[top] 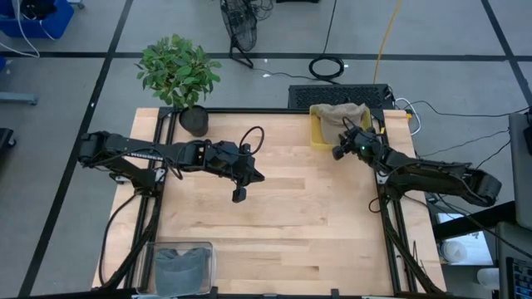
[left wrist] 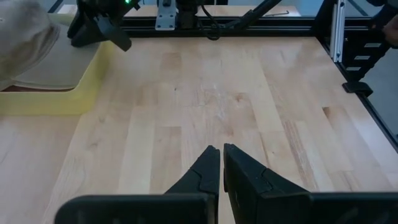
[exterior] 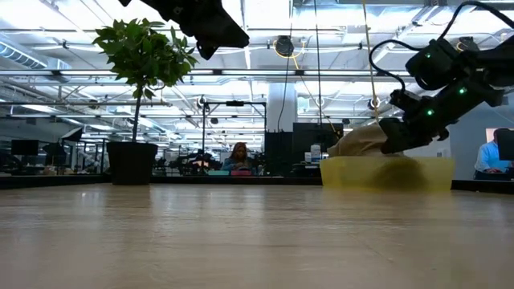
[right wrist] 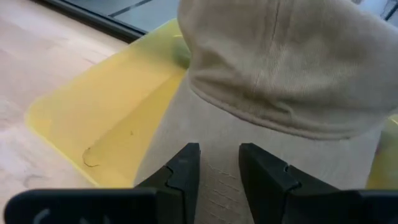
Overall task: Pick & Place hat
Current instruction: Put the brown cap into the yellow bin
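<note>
A tan hat (top: 341,112) lies in a yellow tray (top: 318,137) at the table's far right, its crown (right wrist: 286,56) toward the far edge and its flat brim (right wrist: 217,134) toward the table's middle. My right gripper (right wrist: 219,155) is open. It slants down over the tray's near side, with its fingers above the brim. My left gripper (left wrist: 221,152) hangs shut and empty above the middle of the table (top: 274,216), well left of the tray. My right gripper's fingers (right wrist: 186,162) come slanting down from the table's near right side and stand over the middle of the hat's brim (right wrist: 217,180), which shows in the gap between them. I cannot tell whether they touch it. The hat rests in the tray.
A potted plant (top: 179,71) stands at the far left corner. A clear bin (top: 183,266) holding something grey sits at the near left edge. Bare wood lies between the two arms. Black frame rails (top: 391,224) run along both sides.
</note>
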Robot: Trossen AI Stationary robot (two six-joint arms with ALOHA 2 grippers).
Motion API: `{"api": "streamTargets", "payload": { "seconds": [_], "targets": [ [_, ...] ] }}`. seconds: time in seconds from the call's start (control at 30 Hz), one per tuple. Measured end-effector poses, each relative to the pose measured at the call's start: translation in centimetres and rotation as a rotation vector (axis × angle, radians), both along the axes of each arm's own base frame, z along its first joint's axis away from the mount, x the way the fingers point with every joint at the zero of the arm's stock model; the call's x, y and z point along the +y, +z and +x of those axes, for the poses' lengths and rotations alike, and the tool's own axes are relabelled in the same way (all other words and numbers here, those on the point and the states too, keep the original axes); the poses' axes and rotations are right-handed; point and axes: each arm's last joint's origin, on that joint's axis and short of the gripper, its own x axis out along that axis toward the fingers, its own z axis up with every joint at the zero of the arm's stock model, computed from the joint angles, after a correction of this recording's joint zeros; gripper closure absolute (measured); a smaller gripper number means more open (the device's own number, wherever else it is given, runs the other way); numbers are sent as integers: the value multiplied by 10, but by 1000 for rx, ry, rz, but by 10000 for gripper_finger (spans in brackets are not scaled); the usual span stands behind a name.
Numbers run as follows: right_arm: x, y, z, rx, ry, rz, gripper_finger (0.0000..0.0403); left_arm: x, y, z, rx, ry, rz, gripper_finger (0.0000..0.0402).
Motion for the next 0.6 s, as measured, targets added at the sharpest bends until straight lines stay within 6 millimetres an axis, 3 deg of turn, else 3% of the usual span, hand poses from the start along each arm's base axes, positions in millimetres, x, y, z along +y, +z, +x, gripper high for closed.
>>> {"api": "streamTargets", "payload": {
  "seconds": [0.27,0.6],
  "targets": [
    [4,12,0,-65,25,-85,303,0,0,0,-1,-2,4,378],
    [-3,67,5,-237,41,-342,303,0,0,0,1,4,-5,378]
  ]
}}
